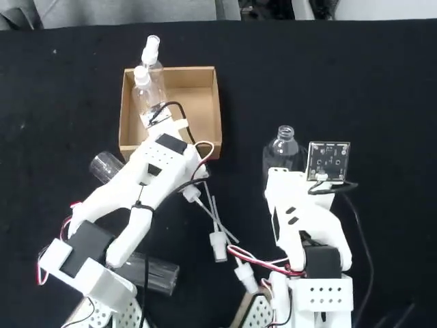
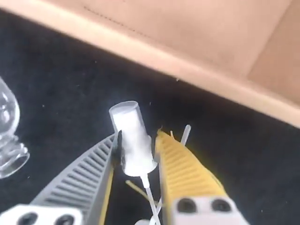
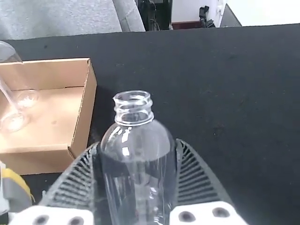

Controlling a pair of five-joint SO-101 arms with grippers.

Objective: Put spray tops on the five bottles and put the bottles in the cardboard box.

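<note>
Spray top (image 2: pixel 133 140) pinched between the fingers of the left gripper (image 2: pixel 137 137), its thin dip tube trailing back toward the wrist and the wall of the box (image 2: pixel 187 70) just beyond the fingertips. Well apart, to that gripper's right, the right gripper (image 3: pixel 138 149) is clenched on an upright bottle (image 3: pixel 136 159). It clasps the body below the shoulder and leaves the open neck free above the fingers.

The step in hand looks to be the capping of a third bottle. Two capped bottles (image 1: pixel 146 85) sit in the box beyond the left gripper. Two bare bottles (image 1: pixel 106 165) lie on the table (image 1: pixel 382 82) beside and behind the left arm, and two loose tops (image 1: pixel 218 244) lie between the arms.

The next move probably calls for several things in turn:
- carrying the held top across to the neck;
- turning it so the tube points down;
- threading the tube through the opening;
- seating the cap squarely.

The tube is slender and may well catch on the rim.

The held bottle is clear plastic, round-shouldered, with a ringed neck, and empty as far as can be seen. The top is white, a short cylinder widening to a collar where the tube leaves it.
</note>
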